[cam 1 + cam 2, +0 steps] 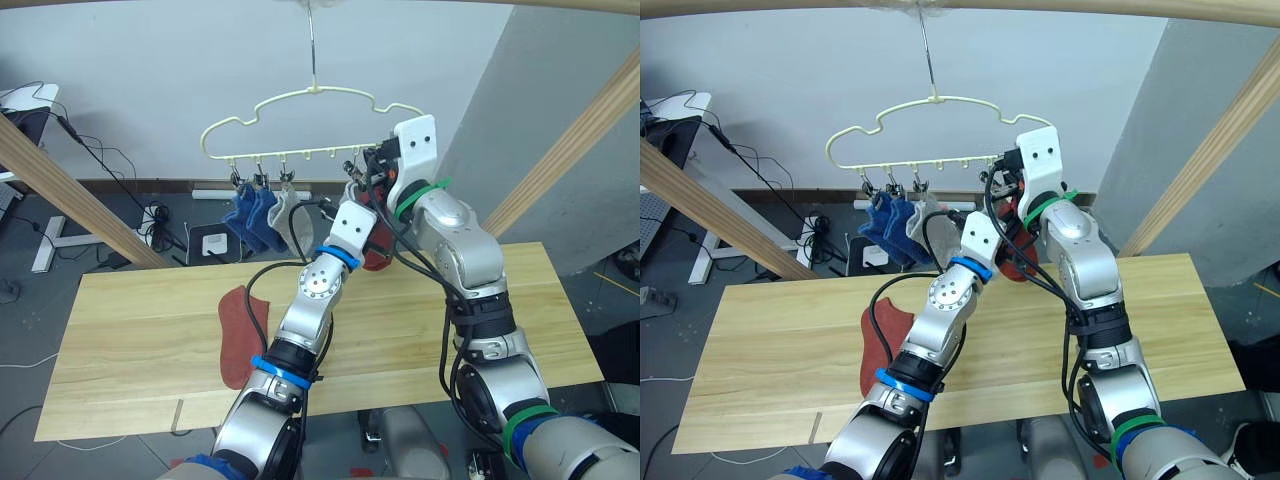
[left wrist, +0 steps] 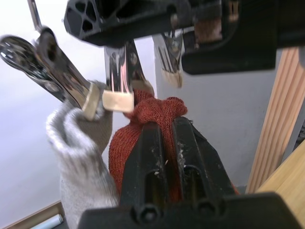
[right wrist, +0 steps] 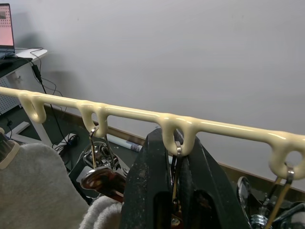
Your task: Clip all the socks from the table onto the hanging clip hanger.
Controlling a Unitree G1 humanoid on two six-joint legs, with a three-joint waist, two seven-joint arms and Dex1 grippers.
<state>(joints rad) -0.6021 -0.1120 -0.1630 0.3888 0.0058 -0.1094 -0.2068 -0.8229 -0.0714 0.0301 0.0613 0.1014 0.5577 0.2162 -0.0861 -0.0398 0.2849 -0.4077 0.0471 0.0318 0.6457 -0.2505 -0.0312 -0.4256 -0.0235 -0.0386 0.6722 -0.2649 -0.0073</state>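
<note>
Against the grey wall, the clip hanger (image 1: 310,125) is hanging at upper centre while the left hand (image 2: 164,138) is gripping a soft, limp rust-red sock (image 2: 143,129) near its cuff, the right hand (image 3: 177,157) pinching a clip (image 3: 176,167).

The clip hanger (image 1: 312,108) is pale yellow-cream wire, with shiny silver metal clips (image 2: 62,76) tipped in cream pads. Two blue socks (image 1: 250,218) hang beside a light grey sock (image 2: 81,162). A rust-red sock (image 2: 143,129) of ribbed knit sits bunched between black fingers (image 2: 147,157). Another rust-red sock (image 1: 238,335) lies on the table (image 1: 130,330), which is light wood with visible plank grain.
</note>
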